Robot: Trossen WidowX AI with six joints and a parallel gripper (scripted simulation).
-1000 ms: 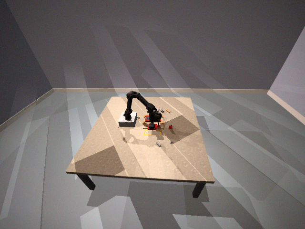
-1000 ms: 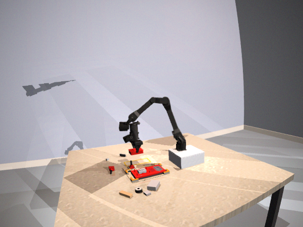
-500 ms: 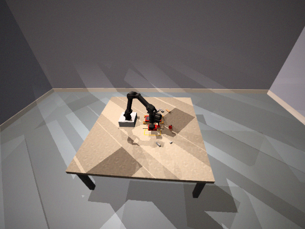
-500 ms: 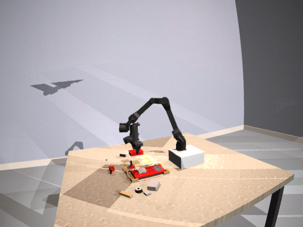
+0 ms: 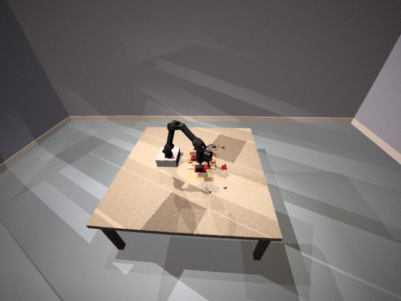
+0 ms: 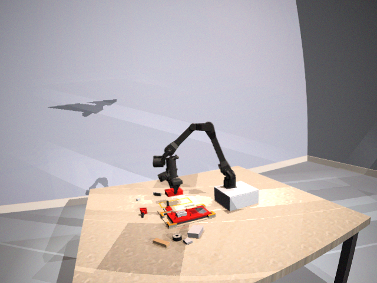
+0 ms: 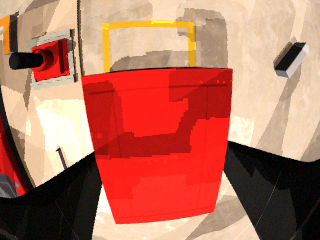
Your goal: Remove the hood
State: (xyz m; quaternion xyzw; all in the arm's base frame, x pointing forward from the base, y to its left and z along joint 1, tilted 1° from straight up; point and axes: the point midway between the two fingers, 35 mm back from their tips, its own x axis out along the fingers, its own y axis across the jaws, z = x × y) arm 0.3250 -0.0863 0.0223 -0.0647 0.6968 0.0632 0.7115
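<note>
In my wrist view the toy car [image 5: 193,158] [image 6: 175,218] [image 7: 14,172] sits far left; mid-frame, my gripper [image 5: 200,165] [image 6: 175,191] [image 7: 160,152] clamps the red hood [image 5: 203,170] [image 6: 168,192] [image 7: 160,115] above the table [image 5: 145,207] [image 6: 274,243] [image 7: 255,105] — long axis seemingly up-frame, toward the marked area [image 5: 200,177] [image 6: 191,200] [image 7: 192,47]. Its tiny marks are illegible — a grey-black block [image 7: 291,60] lies right.

In the wrist view, the red hood [image 5: 203,170] [image 6: 173,191] [image 7: 160,150] hides the near side of the yellow outline [image 5: 200,177] [image 6: 160,204] [image 7: 106,47].
</note>
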